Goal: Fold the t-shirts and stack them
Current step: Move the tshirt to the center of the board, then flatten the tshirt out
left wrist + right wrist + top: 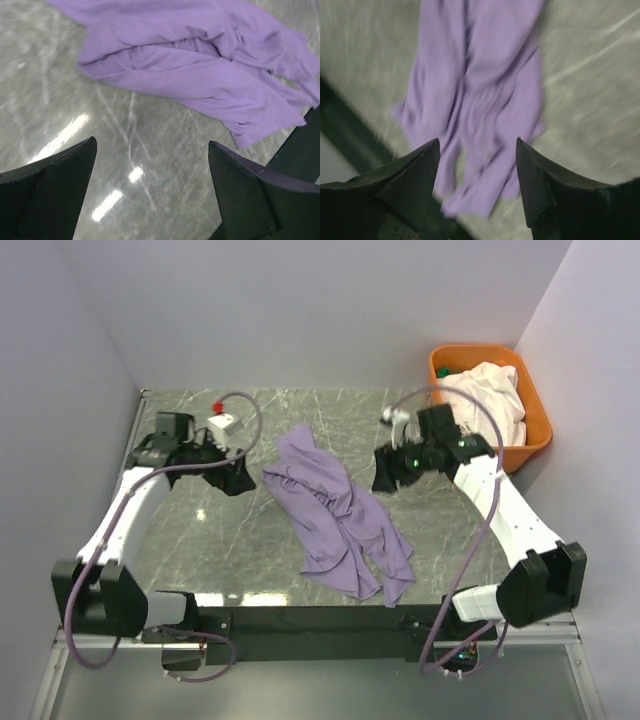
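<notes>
A lavender t-shirt lies crumpled in a long diagonal heap across the middle of the marble table. My left gripper hovers just left of its upper end, open, with only bare table between its fingers; the lavender cloth lies beyond the fingertips. My right gripper is to the right of the shirt, open and holding nothing. In the blurred right wrist view the lavender cloth lies below and ahead of that gripper. A white t-shirt is bunched in the orange tub.
The orange tub stands in the back right corner against the wall, with something green in it. A small white piece with a red top is part of my left arm's wrist. A black rail runs along the near edge.
</notes>
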